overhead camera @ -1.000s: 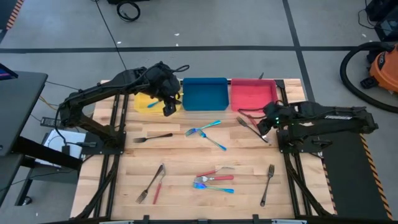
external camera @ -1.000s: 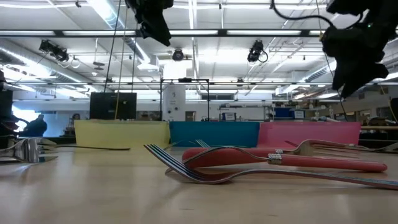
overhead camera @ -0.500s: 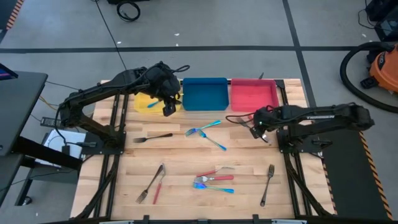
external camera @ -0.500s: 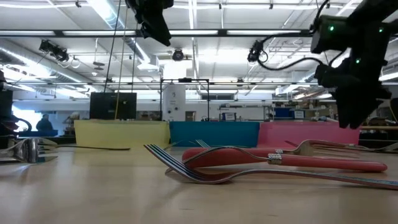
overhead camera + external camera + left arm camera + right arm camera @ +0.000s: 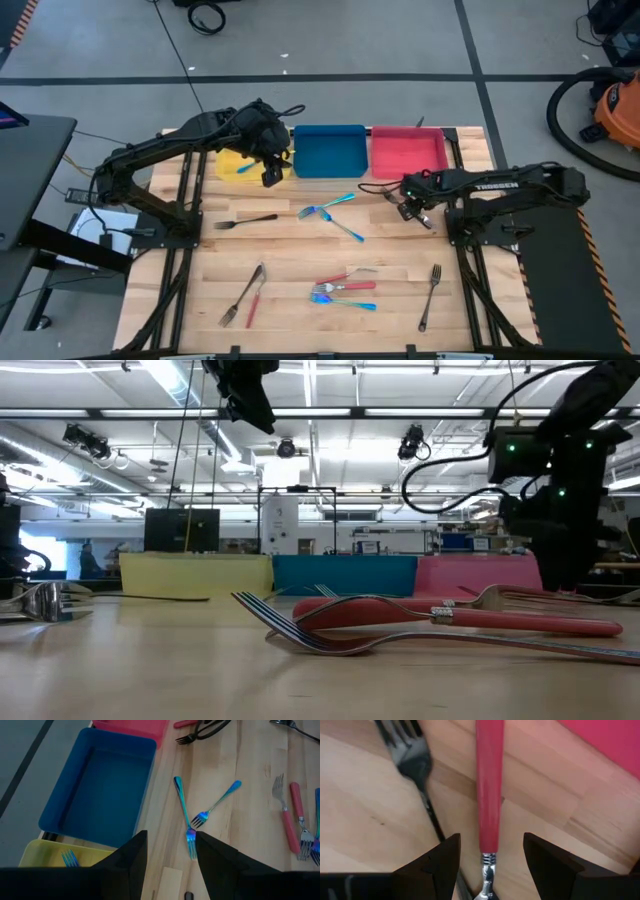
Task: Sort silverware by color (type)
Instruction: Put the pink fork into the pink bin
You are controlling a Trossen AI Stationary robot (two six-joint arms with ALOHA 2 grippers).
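The silverware lies scattered on the wooden table. A red-handled piece [image 5: 490, 785] and a dark fork [image 5: 415, 760] lie flat just in front of the red tray [image 5: 408, 152]. My right gripper [image 5: 405, 203] points down over them, open. Its fingers stand on either side of the red handle, and no touch shows. My left gripper [image 5: 272, 178] hangs open and high at the yellow tray's [image 5: 232, 160] near right corner. A blue fork [image 5: 70, 857] lies in that tray. Two teal forks [image 5: 187, 815] lie crossed in front of the blue tray [image 5: 328, 150].
A dark fork [image 5: 245, 221] lies left of centre. A dark fork and a red-handled knife [image 5: 250, 296] lie at the near left. A mixed red and blue cluster [image 5: 345, 290] lies near centre front, and a dark fork [image 5: 430, 295] at the near right. Bare wood lies between.
My right gripper has come down toward the table and a little toward its left edge, tipping to point more steeply down. It now stands low over the red-handled piece and stays open. My left arm has kept still.
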